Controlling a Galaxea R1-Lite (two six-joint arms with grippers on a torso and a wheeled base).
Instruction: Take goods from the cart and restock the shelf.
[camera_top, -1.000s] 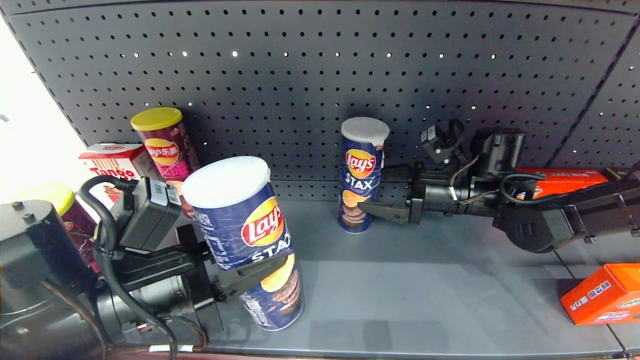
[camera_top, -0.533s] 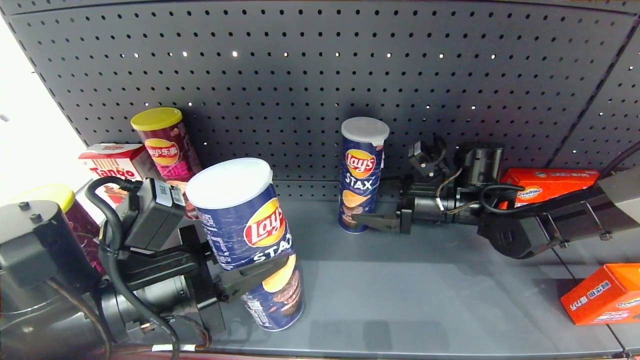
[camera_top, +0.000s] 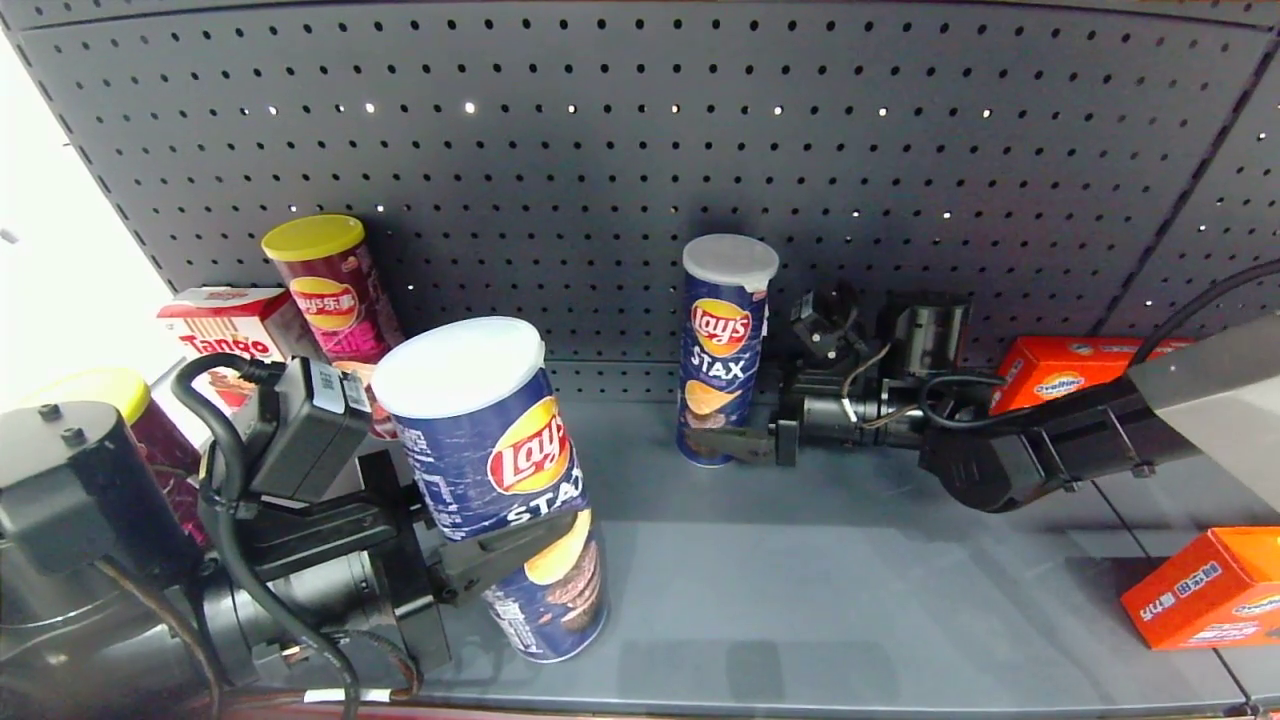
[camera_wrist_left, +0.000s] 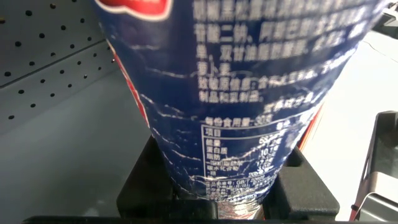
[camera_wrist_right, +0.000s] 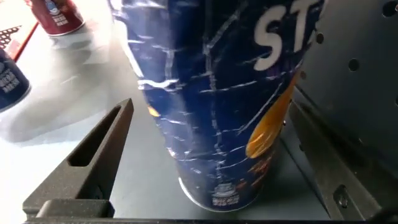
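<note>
A blue chip can (camera_top: 490, 470) with a white lid leans tilted over the front left of the grey shelf (camera_top: 850, 590), and my left gripper (camera_top: 530, 535) is shut on its lower half. The left wrist view shows that can (camera_wrist_left: 236, 93) up close, wedged in the left gripper (camera_wrist_left: 224, 190). A second blue can (camera_top: 722, 330) stands upright near the pegboard. My right gripper (camera_top: 712, 438) is open and low around this can's base. In the right wrist view the can (camera_wrist_right: 211, 93) stands between the fingers, and one finger (camera_wrist_right: 93, 155) is clearly apart from it.
A maroon can with a yellow lid (camera_top: 330, 290), a wafer box (camera_top: 225, 325) and another yellow-lidded can (camera_top: 110, 400) crowd the back left. Orange boxes sit at the back right (camera_top: 1090, 365) and front right (camera_top: 1210, 590). Bare shelf lies between the two blue cans.
My right arm has moved left and lower, bringing its fingers further around the upright can's base. The upright can has stayed put. The left arm and its can have barely shifted.
</note>
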